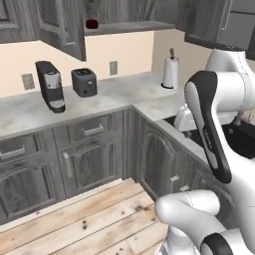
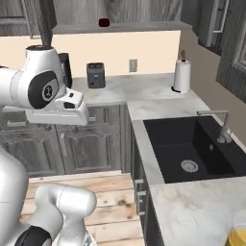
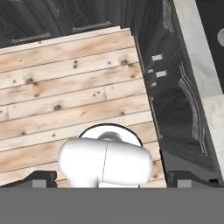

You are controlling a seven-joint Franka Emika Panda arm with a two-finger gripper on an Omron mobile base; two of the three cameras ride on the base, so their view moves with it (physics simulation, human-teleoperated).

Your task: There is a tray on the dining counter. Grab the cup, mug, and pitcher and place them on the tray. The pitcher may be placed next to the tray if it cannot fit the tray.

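- The gripper (image 3: pixel 112 177) points down at the wooden floor (image 3: pixel 65 87); its two dark fingertips (image 3: pixel 41 178) sit far apart at the lower corners of the hand view, so the jaws are spread wide with nothing between them.
- The mug (image 1: pixel 92 23), small and dark red, stands inside an open grey upper cabinet, against the far wall; the right base view shows it too (image 2: pixel 104 22), at the top centre.
- The pitcher (image 2: pixel 239 231) shows as a slice of clear glass with orange liquid at the near right corner of the right base view, standing on the marble surface (image 2: pixel 192 211) near the black sink (image 2: pixel 192 149).
- On the far stretch of that surface, the left base view has a black coffee machine (image 1: pixel 51 85) at the left, a dark toaster (image 1: pixel 83 82) just to its right, and a paper towel roll (image 1: pixel 170 72) well apart at the far right corner.
- A tap (image 2: pixel 221 125) rises at the right rim of the sink.
- Grey wood-grain lower cabinets (image 1: pixel 84 154) run below the surface and turn the corner towards the near right.
- The arm's white links stand between the cameras and the cabinets, well apart from the mug and the pitcher.
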